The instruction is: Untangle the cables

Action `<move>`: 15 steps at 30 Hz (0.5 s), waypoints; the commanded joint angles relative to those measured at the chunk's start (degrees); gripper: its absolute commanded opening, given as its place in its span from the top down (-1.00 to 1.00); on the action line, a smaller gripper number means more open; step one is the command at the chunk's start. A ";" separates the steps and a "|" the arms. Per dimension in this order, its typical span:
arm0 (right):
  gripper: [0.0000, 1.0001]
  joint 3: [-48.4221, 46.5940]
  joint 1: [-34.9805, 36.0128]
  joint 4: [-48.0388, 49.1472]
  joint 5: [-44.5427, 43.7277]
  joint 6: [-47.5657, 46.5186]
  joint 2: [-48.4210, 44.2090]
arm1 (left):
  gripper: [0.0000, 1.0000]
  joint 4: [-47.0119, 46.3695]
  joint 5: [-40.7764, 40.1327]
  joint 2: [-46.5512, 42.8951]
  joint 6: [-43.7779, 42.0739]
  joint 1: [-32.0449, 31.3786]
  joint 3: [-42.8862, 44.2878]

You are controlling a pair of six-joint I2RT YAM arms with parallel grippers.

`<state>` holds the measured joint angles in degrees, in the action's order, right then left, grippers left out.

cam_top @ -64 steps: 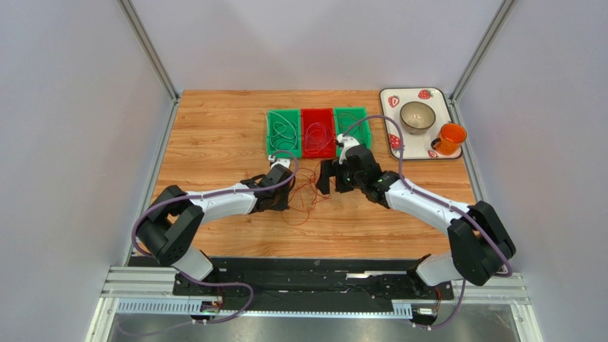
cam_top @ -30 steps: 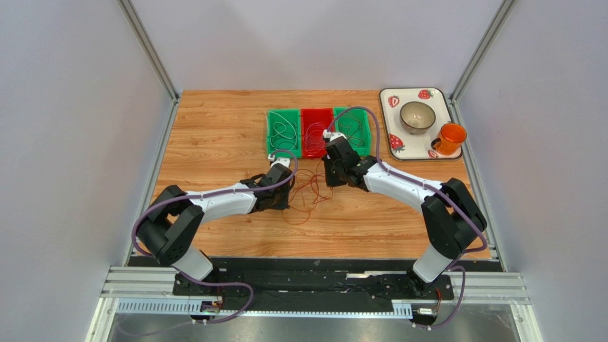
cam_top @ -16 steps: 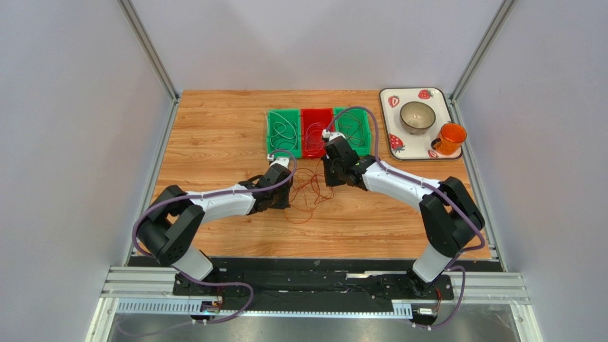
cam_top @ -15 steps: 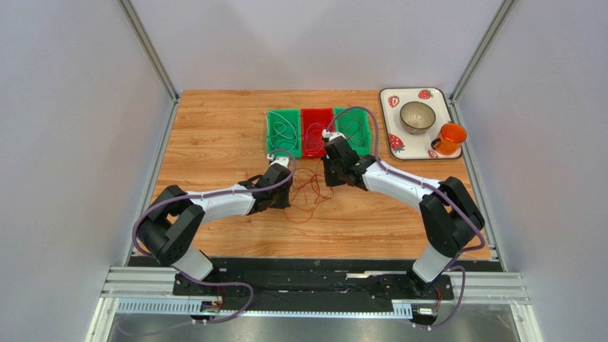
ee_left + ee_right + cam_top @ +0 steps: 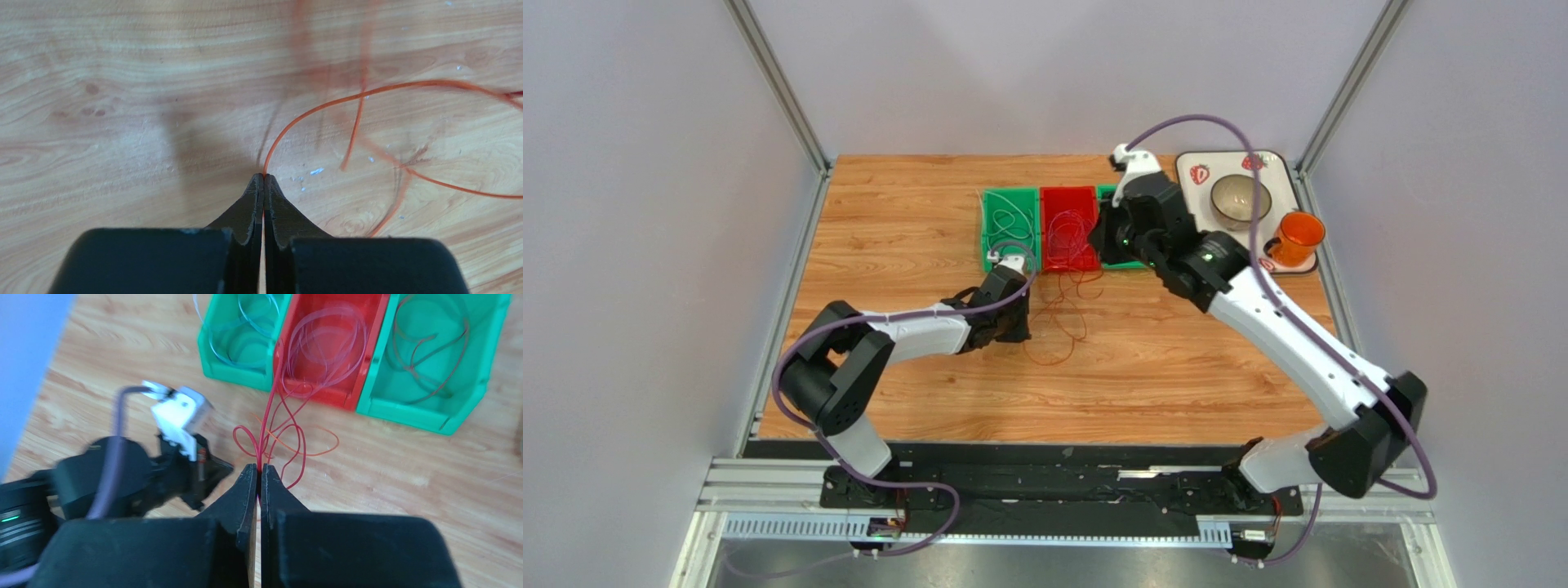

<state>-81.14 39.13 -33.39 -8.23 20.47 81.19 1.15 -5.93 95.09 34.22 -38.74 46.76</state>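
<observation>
Thin red and orange cables [image 5: 1064, 309] lie tangled on the wooden table in front of three bins. My left gripper [image 5: 264, 177] is low over the wood and shut on an orange cable [image 5: 368, 92], which curves away to the right. In the top view the left gripper [image 5: 1016, 324] sits at the tangle's left edge. My right gripper [image 5: 258, 468] is raised above the table and shut on a red cable [image 5: 268, 416] that is still looped with the tangle. From above, the right gripper [image 5: 1112, 240] hangs over the bins.
The left green bin [image 5: 215, 352] holds pale cables and the right green bin [image 5: 472, 386] holds dark brownish ones. A strawberry-patterned tray [image 5: 1195, 245] at the back right carries a bowl [image 5: 1241, 199] and an orange cup [image 5: 1297, 235].
My right gripper has closed on the red cable and risen back toward the bins, drawing the strand out. The left arm has shifted slightly and stays shut on the orange cable.
</observation>
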 commanded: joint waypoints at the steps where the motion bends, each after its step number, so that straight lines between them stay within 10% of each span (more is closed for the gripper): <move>1: 1.00 -6.21 0.06 -3.87 -3.98 -1.83 -6.03 | 1.00 5.88 0.48 3.87 -0.03 0.33 0.79; 15: 1.00 -20.03 -0.02 -0.90 -14.80 -4.56 -14.73 | 1.00 6.94 0.05 5.10 -0.03 0.33 1.84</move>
<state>-99.50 39.13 -37.80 -18.46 16.86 70.06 1.96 -5.82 97.06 34.24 -38.59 49.21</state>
